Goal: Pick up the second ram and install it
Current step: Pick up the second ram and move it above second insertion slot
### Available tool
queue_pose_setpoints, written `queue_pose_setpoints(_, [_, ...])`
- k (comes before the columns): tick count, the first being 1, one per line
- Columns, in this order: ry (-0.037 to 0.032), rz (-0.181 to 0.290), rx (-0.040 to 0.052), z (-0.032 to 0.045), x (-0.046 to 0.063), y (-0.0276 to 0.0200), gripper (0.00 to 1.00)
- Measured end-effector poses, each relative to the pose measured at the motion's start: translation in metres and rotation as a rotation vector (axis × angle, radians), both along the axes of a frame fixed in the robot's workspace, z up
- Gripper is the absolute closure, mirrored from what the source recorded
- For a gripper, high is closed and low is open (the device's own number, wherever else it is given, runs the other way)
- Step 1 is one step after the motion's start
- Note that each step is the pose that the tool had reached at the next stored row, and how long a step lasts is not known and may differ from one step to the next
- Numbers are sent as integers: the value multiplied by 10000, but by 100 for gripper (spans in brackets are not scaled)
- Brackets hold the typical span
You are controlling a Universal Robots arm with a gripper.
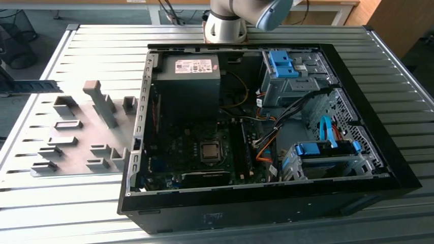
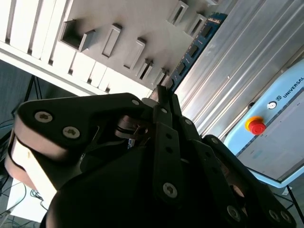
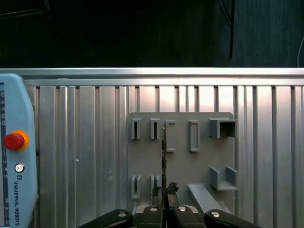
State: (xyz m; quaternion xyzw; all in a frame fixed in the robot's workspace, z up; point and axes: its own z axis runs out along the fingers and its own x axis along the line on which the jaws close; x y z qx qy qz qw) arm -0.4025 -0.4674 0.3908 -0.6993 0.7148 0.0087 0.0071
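Here, the slatted table (image 1: 88,40) spreads out well beyond the jaws. The open computer case (image 1: 271,203) sits far from them on it, towards the exterior view's right. Much nearer, past the jaw tips, lies the grey holder plate (image 3: 183,164) with its raised blocks. A pale blue control pendant (image 3: 16,156) rests off to one side of the jaws. The jaws are drawn narrow and clamp the memory stick (image 3: 164,152) by one end, so its blue-green board with black chips (image 2: 192,50) reaches straight out from the tips. It appears lifted clear of the plate (image 1: 37,85).

Held only at one end, the thin stick could pivot in the grip. A tilted stick might catch a holder block or the case wall. It could also meet the black slots (image 1: 239,147) askew and jam.
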Motion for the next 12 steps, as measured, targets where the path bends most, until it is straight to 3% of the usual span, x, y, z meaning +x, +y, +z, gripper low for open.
queue_pose_setpoints(12, [-1,0,1,11,45,0,86])
